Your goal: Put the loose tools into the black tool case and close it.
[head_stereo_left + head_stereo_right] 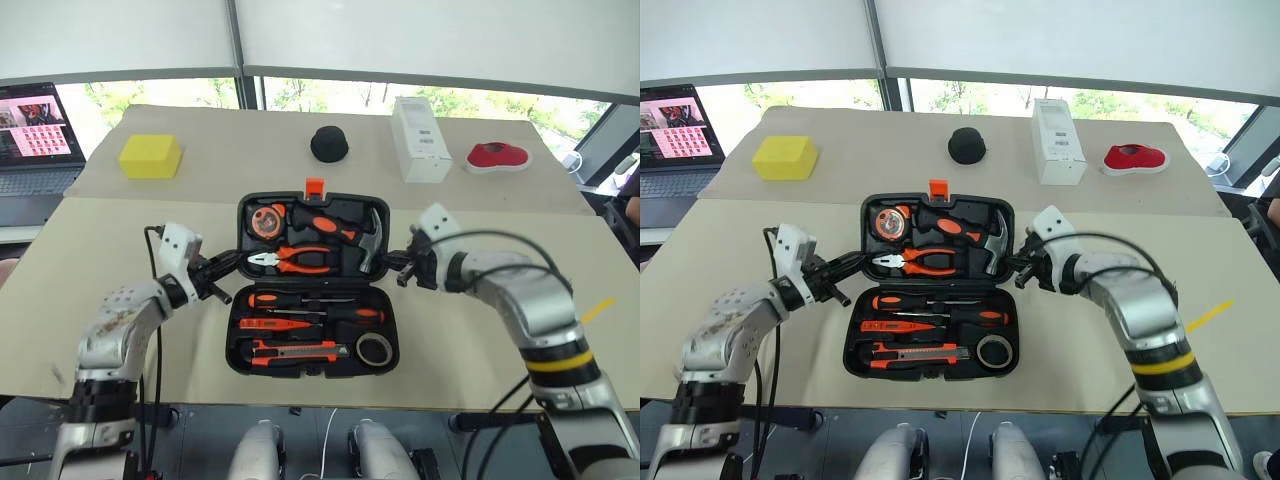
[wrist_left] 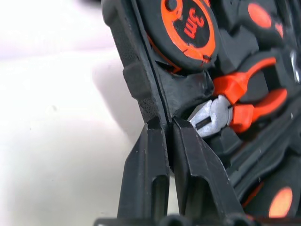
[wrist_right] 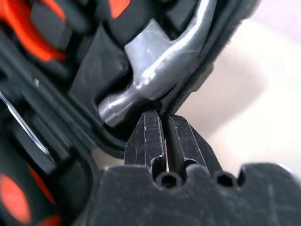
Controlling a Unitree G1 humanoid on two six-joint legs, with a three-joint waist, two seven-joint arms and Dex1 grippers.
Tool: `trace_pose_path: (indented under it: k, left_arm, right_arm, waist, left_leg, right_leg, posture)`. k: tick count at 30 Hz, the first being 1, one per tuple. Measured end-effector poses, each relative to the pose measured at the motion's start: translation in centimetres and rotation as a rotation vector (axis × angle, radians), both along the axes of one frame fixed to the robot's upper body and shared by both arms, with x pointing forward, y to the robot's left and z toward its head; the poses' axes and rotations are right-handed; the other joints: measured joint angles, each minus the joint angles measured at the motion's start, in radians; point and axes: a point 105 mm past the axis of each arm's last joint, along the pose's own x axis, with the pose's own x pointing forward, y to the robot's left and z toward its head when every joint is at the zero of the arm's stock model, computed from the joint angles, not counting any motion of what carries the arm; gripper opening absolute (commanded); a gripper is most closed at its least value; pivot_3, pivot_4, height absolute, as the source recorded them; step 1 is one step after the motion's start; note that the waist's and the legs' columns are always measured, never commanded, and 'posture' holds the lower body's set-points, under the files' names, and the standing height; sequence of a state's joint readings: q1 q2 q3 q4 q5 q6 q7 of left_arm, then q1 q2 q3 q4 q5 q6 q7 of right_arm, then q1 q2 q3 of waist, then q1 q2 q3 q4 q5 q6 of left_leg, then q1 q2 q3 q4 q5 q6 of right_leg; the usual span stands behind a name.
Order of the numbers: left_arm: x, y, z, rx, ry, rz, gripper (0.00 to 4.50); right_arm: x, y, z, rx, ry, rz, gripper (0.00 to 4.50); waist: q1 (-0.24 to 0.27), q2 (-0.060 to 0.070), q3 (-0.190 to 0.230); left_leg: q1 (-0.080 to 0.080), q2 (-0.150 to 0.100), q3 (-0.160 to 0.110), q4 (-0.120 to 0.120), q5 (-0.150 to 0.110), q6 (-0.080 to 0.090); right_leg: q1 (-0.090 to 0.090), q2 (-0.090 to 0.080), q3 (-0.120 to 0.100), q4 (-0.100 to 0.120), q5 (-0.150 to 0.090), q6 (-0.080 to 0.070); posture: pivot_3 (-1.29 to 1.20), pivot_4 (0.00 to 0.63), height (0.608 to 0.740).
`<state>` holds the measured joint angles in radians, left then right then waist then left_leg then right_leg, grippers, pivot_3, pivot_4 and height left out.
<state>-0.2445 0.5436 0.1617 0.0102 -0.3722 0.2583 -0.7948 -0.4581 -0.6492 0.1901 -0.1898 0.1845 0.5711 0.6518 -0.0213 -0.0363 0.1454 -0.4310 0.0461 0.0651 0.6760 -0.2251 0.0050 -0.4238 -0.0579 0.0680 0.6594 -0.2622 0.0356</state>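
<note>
While the black tool case lies open flat on the desk, its far half holds a tape measure, orange-handled pliers and a steel-headed hammer, with a small orange latch standing at its far edge. The near half carries the loose tools in their moulded slots: two orange-and-black screwdrivers, the all-orange tester screwdriver, the utility knife and the dark tape roll.

The left gripper is clenched on the left rim of the far half, and the right gripper is clenched on its right rim beside the hammer head. From the head views the fingertips grip the case's edges; the left wrist view shows the two black fingers pinching the ribbed wall just beside the pliers' steel jaws, and the right wrist view shows the fingers closed on the rim under the hammer's neck.

Beyond the case, well apart from it, stand a small black dome-shaped object, a yellow block, a white box and a red and white item. A laptop sits off the desk's far left corner. Nothing lies between the case's two halves.
</note>
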Motion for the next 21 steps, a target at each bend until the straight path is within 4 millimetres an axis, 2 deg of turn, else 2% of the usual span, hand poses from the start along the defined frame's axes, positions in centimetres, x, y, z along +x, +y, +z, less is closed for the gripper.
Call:
trace_pose_path:
  k: [3,7,9,11,12,13,16,18,19,21]
  left_arm:
    - [-1.2,0.3,-0.1,0.096,-0.163,-0.019,0.02]
    - [-2.7,0.5,-0.6,0.249,-0.352,-0.049,0.02]
    - [-3.1,0.7,-1.0,0.312,-0.399,-0.063,0.0]
    - [-3.8,1.1,-1.5,0.343,-0.415,-0.078,0.78]
    - [-4.2,1.6,-1.8,0.365,-0.402,-0.084,0.99]
    - [-4.6,2.4,-2.9,0.39,-0.355,-0.089,1.41]
    - [-5.3,3.7,-3.6,0.413,-0.317,-0.072,2.45]
    - [-5.7,4.7,-4.1,0.424,-0.276,-0.052,2.47]
    - [-5.8,5.3,-4.1,0.415,-0.257,-0.035,2.47]
    - [-6.0,6.1,-3.9,0.402,-0.232,-0.016,2.47]
  right_arm:
    - [-1.4,-0.1,-0.2,-0.146,-0.27,0.103,0.0]
    - [-3.0,-0.4,-1.0,-0.323,-0.541,0.182,0.0]
    - [-3.5,-0.6,-1.6,-0.376,-0.626,0.202,0.62]
    - [-4.4,-1.4,-3.2,-0.442,-0.65,0.226,1.3]
    - [-4.8,-2.3,-4.7,-0.469,-0.608,0.228,1.64]
    - [-5.2,-3.0,-6.0,-0.485,-0.565,0.226,1.97]
    - [-5.6,-3.2,-6.0,-0.473,-0.6,0.224,2.98]
    - [-5.8,-3.5,-5.8,-0.465,-0.617,0.217,3.62]
    - [-5.8,-3.7,-5.6,-0.464,-0.623,0.21,4.09]
    - [-5.8,-4.2,-5.3,-0.462,-0.626,0.198,3.7]
  waist:
    - [0.002,0.0,0.0]
    - [0.002,0.0,0.0]
    - [0.004,0.0,0.0]
    - [0.004,-0.001,-0.001]
    - [0.001,-0.002,-0.001]
    - [-0.002,-0.002,-0.001]
    - [-0.006,-0.002,-0.001]
    - [-0.004,-0.002,-0.001]
    - [-0.003,-0.002,-0.001]
    - [0.003,-0.002,-0.001]
  left_leg:
    - [0.001,0.0,0.002,0.0,0.0,0.0]
    - [0.003,0.001,0.005,0.0,0.0,0.0]
    - [0.007,0.001,0.005,0.0,0.0,0.0]
    - [0.008,0.002,0.006,0.0,0.0,0.0]
    - [0.008,0.003,0.006,-0.001,0.0,0.0]
    - [0.008,0.003,0.008,-0.002,0.0,0.0]
    - [0.009,0.003,0.009,-0.002,0.0,0.0]
    - [0.01,0.003,0.009,-0.001,0.0,0.0]
    - [0.009,0.003,0.009,-0.001,0.0,0.0]
    - [0.01,0.003,0.009,0.0,0.0,0.0]
  right_leg:
    - [0.001,0.0,0.0,-0.001,0.0,0.0]
    - [0.002,0.0,0.0,-0.001,0.0,0.0]
    - [0.005,0.0,0.0,0.0,0.0,0.0]
    - [0.006,0.0,0.001,0.0,0.0,0.0]
    - [0.006,0.001,0.001,-0.001,0.0,0.0]
    - [0.004,0.0,0.002,-0.001,0.0,0.0]
    - [0.006,0.001,0.002,0.001,0.0,0.0]
    - [0.006,0.0,0.002,0.001,0.0,0.0]
    - [0.006,0.0,0.002,0.001,0.0,0.0]
    - [0.006,0.0,0.002,0.001,0.0,0.0]
  posture:
    - [0.0,0.15,0.74]
    - [0.0,0.15,0.74]
    - [0.0,0.15,0.74]
    - [0.0,0.15,0.74]
    - [0.0,0.15,0.74]
    - [0.0,0.15,0.74]
    - [0.0,0.15,0.74]
    - [0.0,0.15,0.74]
    - [0.0,0.15,0.74]
    - [0.0,0.15,0.74]
